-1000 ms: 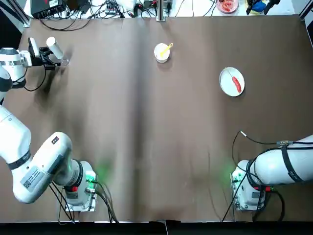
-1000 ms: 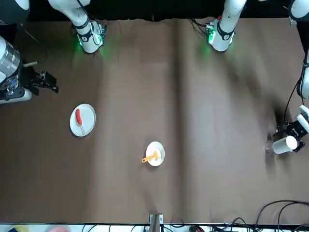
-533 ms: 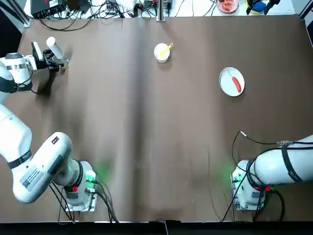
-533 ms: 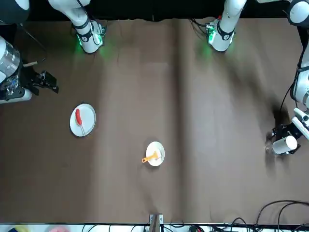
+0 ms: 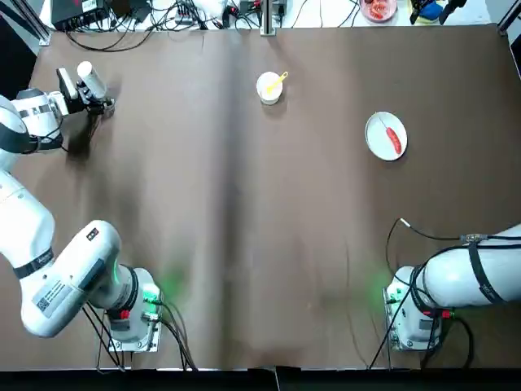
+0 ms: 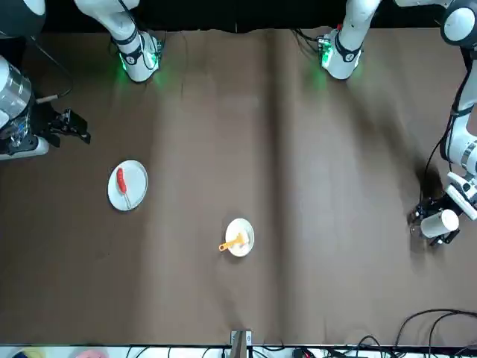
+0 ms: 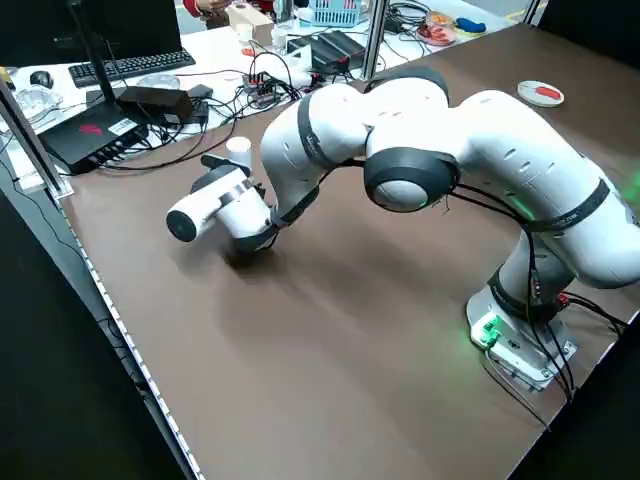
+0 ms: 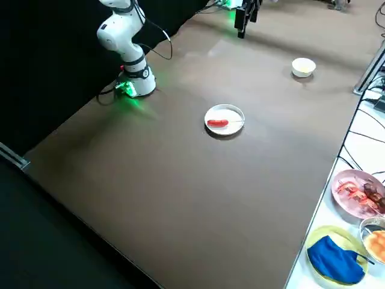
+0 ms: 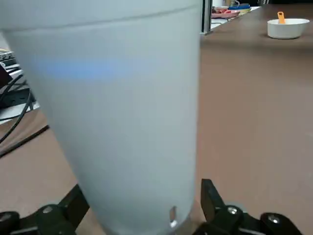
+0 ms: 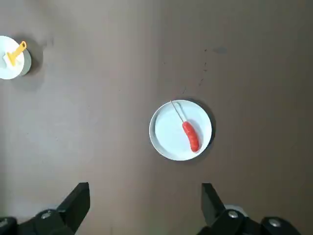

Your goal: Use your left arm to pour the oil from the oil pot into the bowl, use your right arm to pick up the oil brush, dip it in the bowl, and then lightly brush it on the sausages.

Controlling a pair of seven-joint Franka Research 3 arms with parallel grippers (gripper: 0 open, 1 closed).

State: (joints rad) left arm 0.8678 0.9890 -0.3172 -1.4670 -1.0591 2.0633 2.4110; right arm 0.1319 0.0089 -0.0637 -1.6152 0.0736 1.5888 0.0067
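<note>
Brown cloth covers the whole desk [image 5: 244, 244], and most of the action is way over at its far left corner. That's where the left gripper [image 5: 91, 91] is, with the oil pot [image 5: 88, 78] sitting between its fingers; in the left wrist view the pot [image 9: 117, 112] fills nearly everything, with a dark finger on either side of its base, but the claw is still open around it, pot roughly upright with its white cap on top. From the front camera you can see the same thing, white cap of the pot [image 6: 441, 221] right at the gripper [image 6: 440, 227] by the desk's edge. The bowl [image 5: 269, 86] sits near the far edge, about mid-width, with the oil brush [image 5: 278, 80] resting in it, yellow handle poking out over the rim. The sausage [image 5: 394, 139] lies on its white plate [image 5: 376, 138] toward the right side, well apart from the bowl. The right gripper [image 6: 63, 127] hangs above the right edge of the desk, fingers spread apart with nothing between them, looking down at the plate [image 10: 166, 142].
</note>
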